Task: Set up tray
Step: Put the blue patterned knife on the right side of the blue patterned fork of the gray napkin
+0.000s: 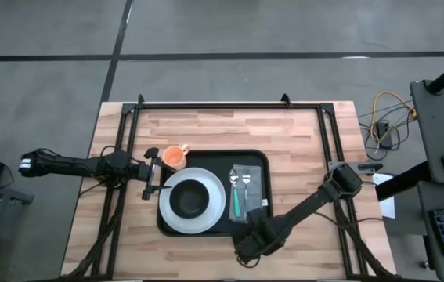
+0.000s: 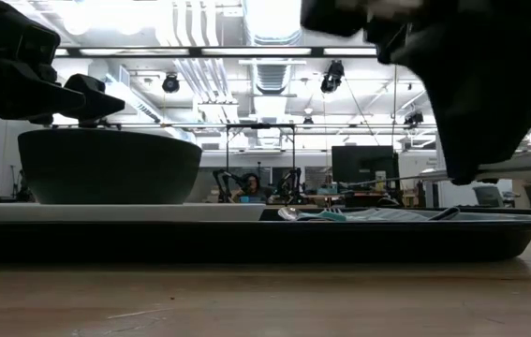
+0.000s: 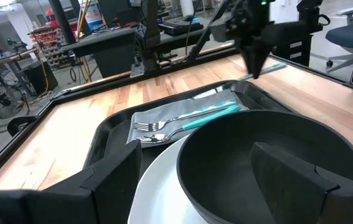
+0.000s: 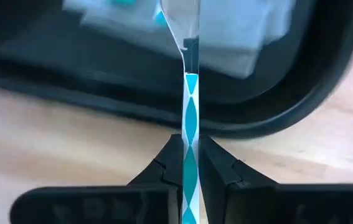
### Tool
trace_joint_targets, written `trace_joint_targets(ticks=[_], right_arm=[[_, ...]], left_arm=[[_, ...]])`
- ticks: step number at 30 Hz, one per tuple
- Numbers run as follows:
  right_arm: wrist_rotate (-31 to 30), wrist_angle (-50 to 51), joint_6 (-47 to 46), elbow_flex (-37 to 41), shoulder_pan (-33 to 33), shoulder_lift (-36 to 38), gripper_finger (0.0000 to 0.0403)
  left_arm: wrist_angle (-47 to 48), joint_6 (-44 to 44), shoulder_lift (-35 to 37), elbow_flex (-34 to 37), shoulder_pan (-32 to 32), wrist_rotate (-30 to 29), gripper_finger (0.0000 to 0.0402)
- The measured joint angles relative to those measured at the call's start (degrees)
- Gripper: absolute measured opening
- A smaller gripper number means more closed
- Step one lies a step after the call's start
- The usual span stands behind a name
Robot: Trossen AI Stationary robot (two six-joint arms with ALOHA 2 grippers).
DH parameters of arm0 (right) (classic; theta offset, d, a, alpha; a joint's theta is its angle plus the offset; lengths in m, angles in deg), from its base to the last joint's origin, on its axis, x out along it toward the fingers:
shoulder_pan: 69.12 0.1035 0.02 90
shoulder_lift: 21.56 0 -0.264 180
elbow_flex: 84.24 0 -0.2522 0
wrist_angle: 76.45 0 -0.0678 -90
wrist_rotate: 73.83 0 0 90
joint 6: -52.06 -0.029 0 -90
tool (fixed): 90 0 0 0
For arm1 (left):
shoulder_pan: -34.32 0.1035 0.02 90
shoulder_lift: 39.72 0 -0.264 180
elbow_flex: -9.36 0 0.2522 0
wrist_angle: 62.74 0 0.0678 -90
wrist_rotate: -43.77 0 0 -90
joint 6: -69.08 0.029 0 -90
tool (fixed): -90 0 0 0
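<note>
The black tray (image 1: 214,160) lies mid-table. On it are a white plate (image 1: 215,211) with a dark bowl (image 1: 190,200) and a grey napkin (image 1: 249,196) carrying a fork and a spoon (image 3: 182,121) with teal handles. An orange cup (image 1: 175,157) stands at the tray's far left corner. My left gripper (image 1: 159,174) is open and empty at the tray's left edge, beside the cup, its fingers (image 3: 114,180) pointing at the bowl. My right gripper (image 1: 251,229) is at the tray's near right edge, shut on a knife (image 4: 190,93) with a teal-and-white handle. My right gripper pinches the knife's teal-and-white handle (image 4: 190,146) between its two fingers. The knife runs forward along the fingers, seen edge-on. Its metal blade (image 4: 185,31) reaches over the tray's rim (image 4: 276,118) toward the napkin.
Bare wooden table lies around the tray on all sides. A black frame runs along the table's far edge and sides (image 1: 229,106). The room beyond shows desks, chairs and cables.
</note>
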State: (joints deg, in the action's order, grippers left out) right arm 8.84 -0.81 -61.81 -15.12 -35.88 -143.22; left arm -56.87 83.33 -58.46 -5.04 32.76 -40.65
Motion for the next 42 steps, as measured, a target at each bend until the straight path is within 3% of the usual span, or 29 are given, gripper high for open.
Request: trace_joint_targets(ticks=[9, 25, 42], right_arm=[[0.23, 6.41, -3.31, 0.07, -5.12, 1.35, 0.0018], [-2.11, 6.83, 2.90, 3.37, -12.85, 2.62, 0.0018], [-2.25, -3.69, 3.80, 14.26, -14.52, 5.92, 0.0018]], left_arm=[[-0.01, -0.01, 0.00, 0.00, 0.02, 0.00, 0.0280], [0.01, 0.01, 0.00, 0.04, 0.04, 0.00, 0.0280], [0.01, -0.01, 0.00, 0.02, 0.04, 0.00, 0.0280]])
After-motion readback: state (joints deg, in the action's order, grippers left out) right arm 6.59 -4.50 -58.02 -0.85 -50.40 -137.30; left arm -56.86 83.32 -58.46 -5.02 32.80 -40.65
